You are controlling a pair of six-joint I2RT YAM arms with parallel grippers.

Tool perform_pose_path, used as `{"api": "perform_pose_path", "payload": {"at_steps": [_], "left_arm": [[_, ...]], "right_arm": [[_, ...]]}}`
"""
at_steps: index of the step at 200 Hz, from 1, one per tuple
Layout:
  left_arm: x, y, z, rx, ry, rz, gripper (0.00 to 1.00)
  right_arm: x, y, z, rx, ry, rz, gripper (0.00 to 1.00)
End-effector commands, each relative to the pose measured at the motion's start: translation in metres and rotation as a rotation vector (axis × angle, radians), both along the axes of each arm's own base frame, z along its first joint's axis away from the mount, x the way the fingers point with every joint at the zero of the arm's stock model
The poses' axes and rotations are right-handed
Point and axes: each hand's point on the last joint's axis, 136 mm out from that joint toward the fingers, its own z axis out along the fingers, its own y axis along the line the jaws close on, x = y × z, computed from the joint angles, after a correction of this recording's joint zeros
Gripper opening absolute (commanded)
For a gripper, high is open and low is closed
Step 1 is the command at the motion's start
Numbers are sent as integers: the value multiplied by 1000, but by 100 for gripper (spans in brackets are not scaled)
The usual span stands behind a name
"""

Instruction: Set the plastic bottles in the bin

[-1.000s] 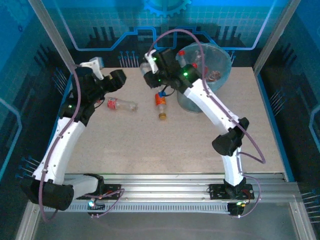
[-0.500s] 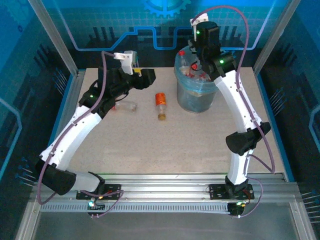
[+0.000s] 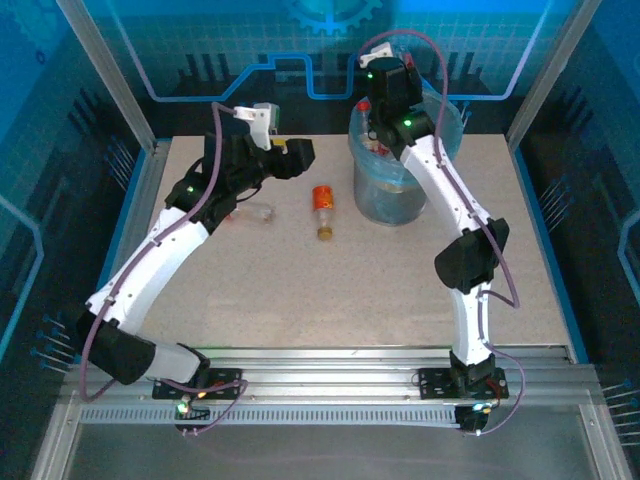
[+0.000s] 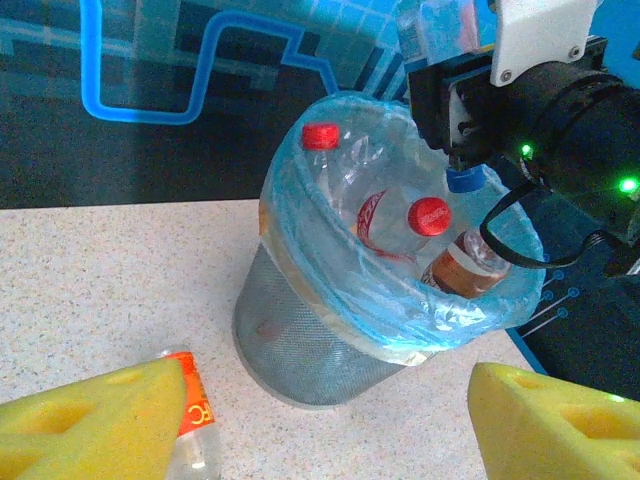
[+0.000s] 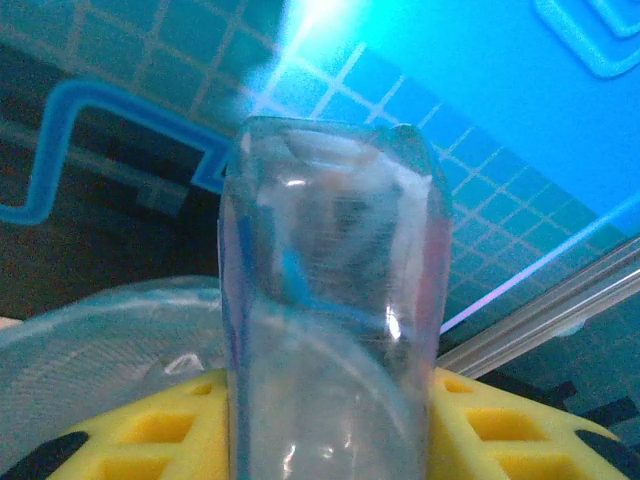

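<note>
Over the bin point(image 3: 392, 205), my right gripper point(image 3: 385, 100) is shut on a clear plastic bottle point(image 5: 330, 300), squeezed between its yellow pads point(image 5: 150, 430). The left wrist view shows this bottle point(image 4: 440, 30) hanging with its blue cap point(image 4: 462, 180) down, above the bin's point(image 4: 300, 340) blue-bagged mouth. Several bottles with red caps point(image 4: 430, 215) lie inside. An orange-labelled bottle point(image 3: 322, 203) lies on the table left of the bin. Another clear bottle point(image 3: 258, 212) lies partly under my left arm. My left gripper point(image 3: 295, 155) hovers open and empty above the table, the orange-labelled bottle point(image 4: 190, 420) by its left finger.
The grey speckled table point(image 3: 330, 290) is bounded by a metal frame and blue back panels. The bin stands near the back edge, right of centre. The right arm's cable point(image 3: 440, 60) loops above the bin.
My right arm has swung from left of the bin to above its mouth, carrying the clear bottle. My left arm has stretched right toward the orange-labelled bottle, jaws still open.
</note>
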Motion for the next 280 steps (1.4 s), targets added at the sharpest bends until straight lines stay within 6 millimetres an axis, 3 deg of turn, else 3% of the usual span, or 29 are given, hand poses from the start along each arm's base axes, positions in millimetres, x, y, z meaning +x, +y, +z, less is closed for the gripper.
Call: {"api": "perform_pose_path", "payload": {"at_steps": [1, 62, 139, 280], "left_arm": [[6, -6, 5, 5, -27, -7, 76], [9, -6, -3, 2, -7, 3, 76], [13, -8, -7, -4, 11, 8, 76], [11, -5, -11, 8, 21, 21, 76]], "right_arm": [[3, -21, 7, 8, -39, -62, 44], [1, -39, -15, 64, 16, -76, 51], [-7, -39, -9, 99, 13, -52, 63], [-18, -31, 4, 197, 12, 8, 64]]}}
